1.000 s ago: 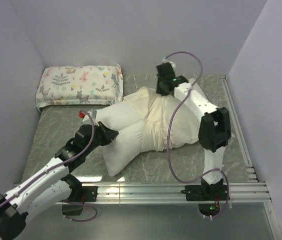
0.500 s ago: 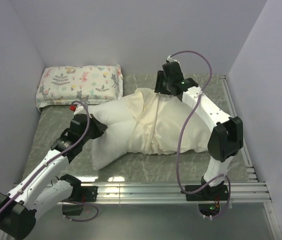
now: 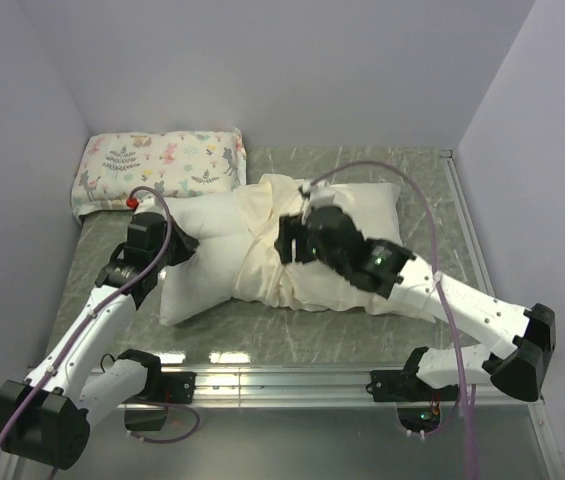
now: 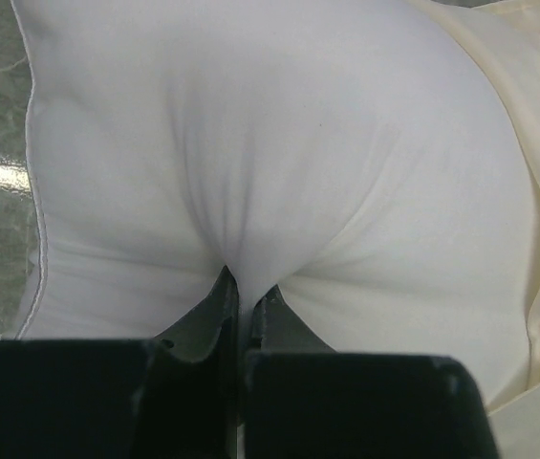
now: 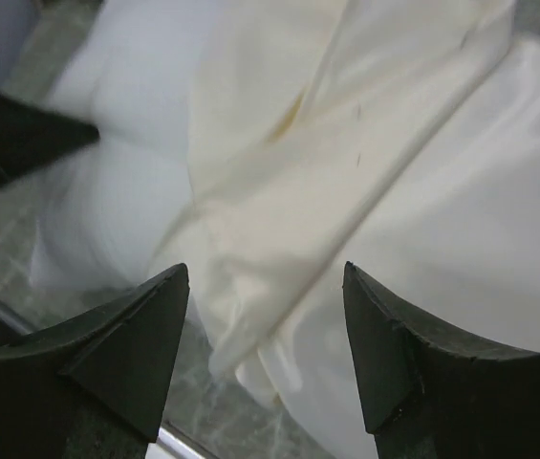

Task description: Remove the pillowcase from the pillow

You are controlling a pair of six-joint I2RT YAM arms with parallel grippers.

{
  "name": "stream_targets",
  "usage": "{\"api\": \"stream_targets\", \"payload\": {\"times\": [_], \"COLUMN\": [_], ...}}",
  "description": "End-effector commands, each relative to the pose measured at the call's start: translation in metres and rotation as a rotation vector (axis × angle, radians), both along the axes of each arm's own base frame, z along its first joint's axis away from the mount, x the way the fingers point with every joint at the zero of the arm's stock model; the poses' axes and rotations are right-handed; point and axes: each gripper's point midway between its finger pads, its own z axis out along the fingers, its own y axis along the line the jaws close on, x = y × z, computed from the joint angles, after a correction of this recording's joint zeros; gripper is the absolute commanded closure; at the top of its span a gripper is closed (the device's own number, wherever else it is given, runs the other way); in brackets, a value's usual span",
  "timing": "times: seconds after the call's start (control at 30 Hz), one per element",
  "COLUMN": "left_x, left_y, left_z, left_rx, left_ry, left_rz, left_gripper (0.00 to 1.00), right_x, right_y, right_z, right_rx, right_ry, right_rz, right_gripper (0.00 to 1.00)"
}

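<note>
my L gripper (image 4: 241, 287) clenched on pillow (image 4: 250, 143) bare end | R gripper (image 5: 265, 273) released, over pillowcase (image 5: 289, 172) bunched mid-pillow, on tabletop (image 3: 262, 330) | step: ~half off, regrasp | nxt: pinch its edge, pull away

Desk (image 3: 422, 168) with a grey-green marbled top, enclosed by plain pale lilac walls: back wall (image 3: 282, 70), left wall (image 3: 12, 150), right wall (image 3: 552, 150). Aluminium rails (image 3: 292, 381) border its near edge. A floral pillow (image 3: 162, 170) lies in the back left corner. Lighting even; faint glare (image 3: 217, 356) near the front.
</note>
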Motion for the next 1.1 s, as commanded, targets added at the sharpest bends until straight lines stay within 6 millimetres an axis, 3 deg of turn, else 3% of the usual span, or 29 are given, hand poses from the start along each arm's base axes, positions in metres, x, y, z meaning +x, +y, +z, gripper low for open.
{"api": "stream_targets", "payload": {"times": [0.0, 0.1, 0.23, 0.3, 0.4, 0.43, 0.5, 0.57, 0.7, 0.73, 0.77, 0.8, 0.87, 0.97, 1.07], "left_x": [0.007, 0.007, 0.010, 0.012, 0.017, 0.020, 0.027, 0.030, 0.038, 0.039, 0.040, 0.043, 0.045, 0.051, 0.055], "left_y": [0.002, -0.002, -0.007, -0.005, 0.009, 0.017, 0.036, 0.047, 0.097, 0.105, 0.106, 0.126, 0.137, 0.133, 0.124], "left_z": [0.021, 0.024, 0.026, 0.030, 0.048, 0.054, 0.071, 0.082, 0.102, 0.103, 0.104, 0.105, 0.104, 0.103, 0.090], "left_rx": [0.016, 0.001, -0.017, -0.004, 0.014, 0.017, 0.001, 0.000, 0.039, 0.036, 0.014, 0.008, -0.015, -0.066, -0.089], "left_ry": [-0.051, -0.059, -0.063, -0.070, -0.100, -0.114, -0.147, -0.161, -0.188, -0.188, -0.190, -0.184, -0.172, -0.189, -0.160], "left_rz": [-0.019, -0.038, -0.055, -0.048, -0.017, 0.006, 0.045, 0.055, 0.184, 0.199, 0.179, 0.225, 0.252, 0.208, 0.142], "left_gripper": [1.00, 1.00, 1.00, 1.00, 1.00, 1.00, 1.00, 1.00, 1.00, 1.00, 1.00, 1.00, 1.00, 1.00, 0.99], "right_x": [-0.028, -0.051, -0.054, -0.048, -0.039, -0.037, -0.029, -0.023, -0.011, -0.005, -0.002, -0.002, 0.003, 0.001, -0.001], "right_y": [-0.008, -0.006, 0.003, -0.001, -0.029, -0.039, -0.061, -0.077, -0.127, -0.146, -0.156, -0.165, -0.184, -0.186, -0.179], "right_z": [-0.062, -0.085, -0.099, -0.108, -0.111, -0.112, -0.108, -0.105, -0.087, -0.085, -0.082, -0.077, -0.076, -0.068, -0.066], "right_rx": [-0.077, -0.083, -0.083, -0.129, -0.217, -0.228, -0.200, -0.173, -0.090, -0.077, -0.065, -0.049, -0.025, 0.006, 0.033], "right_ry": [0.052, 0.072, 0.078, 0.070, 0.043, 0.044, 0.052, 0.058, 0.041, 0.044, 0.043, 0.029, 0.038, 0.027, 0.025], "right_rz": [-0.058, -0.069, -0.066, -0.101, -0.214, -0.238, -0.279, -0.312, -0.415, -0.471, -0.494, -0.508, -0.549, -0.525, -0.489], "right_gripper": [0.27, 0.27, 0.26, 0.31, 0.66, 0.89, 1.00, 1.00, 1.00, 1.00, 1.00, 1.00, 1.00, 1.00, 1.00]}}
